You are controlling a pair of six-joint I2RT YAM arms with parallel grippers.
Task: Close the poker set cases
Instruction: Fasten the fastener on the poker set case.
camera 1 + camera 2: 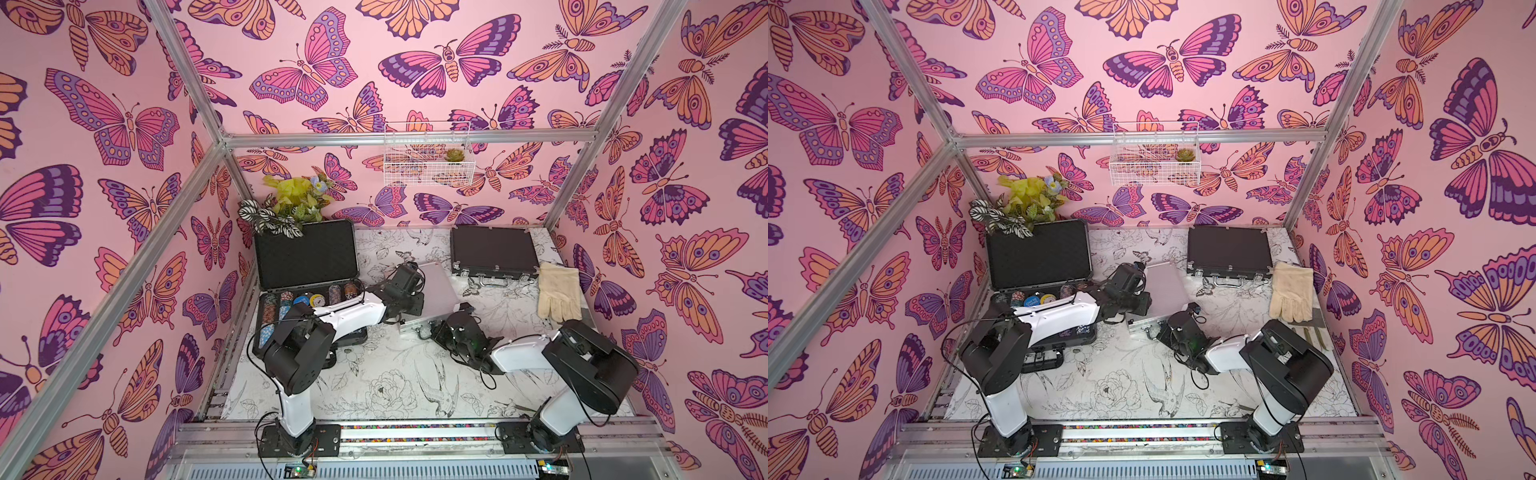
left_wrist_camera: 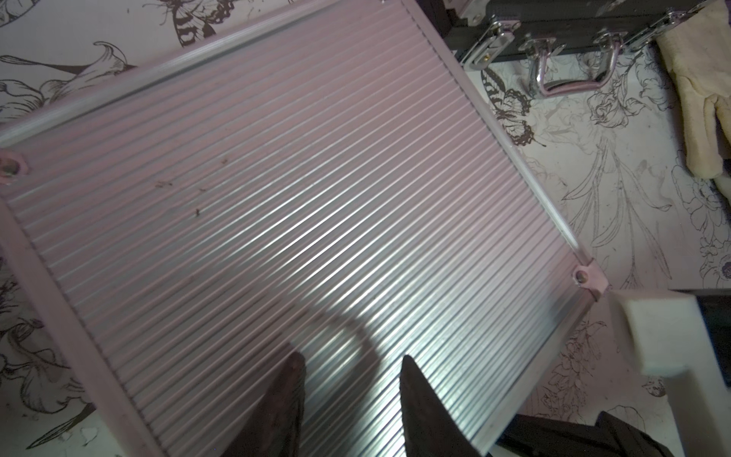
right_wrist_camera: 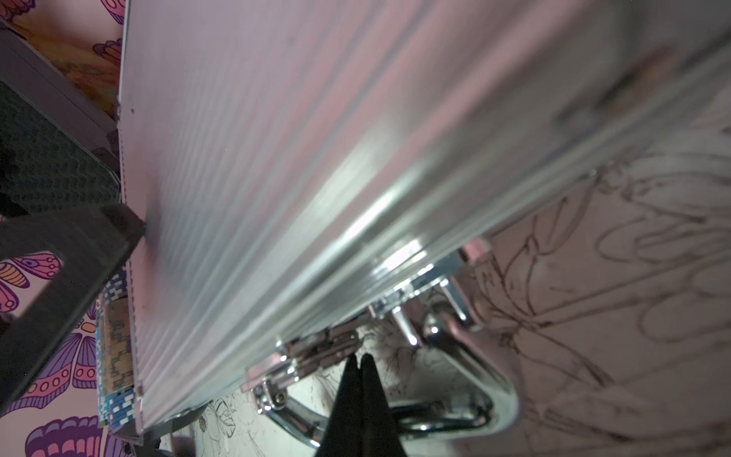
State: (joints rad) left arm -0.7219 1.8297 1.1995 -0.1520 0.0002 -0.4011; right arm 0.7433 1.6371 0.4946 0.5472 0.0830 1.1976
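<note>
The small silver case (image 1: 438, 291) (image 1: 1163, 286) lies mid-table with its ribbed lid (image 2: 316, 178) down. My left gripper (image 2: 352, 362) (image 1: 412, 305) hovers open just over that lid, nothing between its fingers. My right gripper (image 3: 358, 358) (image 1: 430, 328) is shut, its tips at the silver case's front latch (image 3: 312, 350), above the chrome handle (image 3: 455, 407). The large dark-grey case (image 1: 307, 253) (image 1: 1038, 257) stands open at the left, lid upright, poker chips (image 1: 286, 301) in its base. The wide black case (image 1: 492, 249) (image 1: 1227, 249) (image 2: 553, 16) lies closed at the back right.
A cream glove (image 1: 559, 291) (image 2: 700, 99) lies right of the black case. A potted plant (image 1: 286, 203) stands behind the dark-grey case's lid. A white wire basket (image 1: 428, 153) hangs on the back wall. Pink walls and metal posts enclose the table.
</note>
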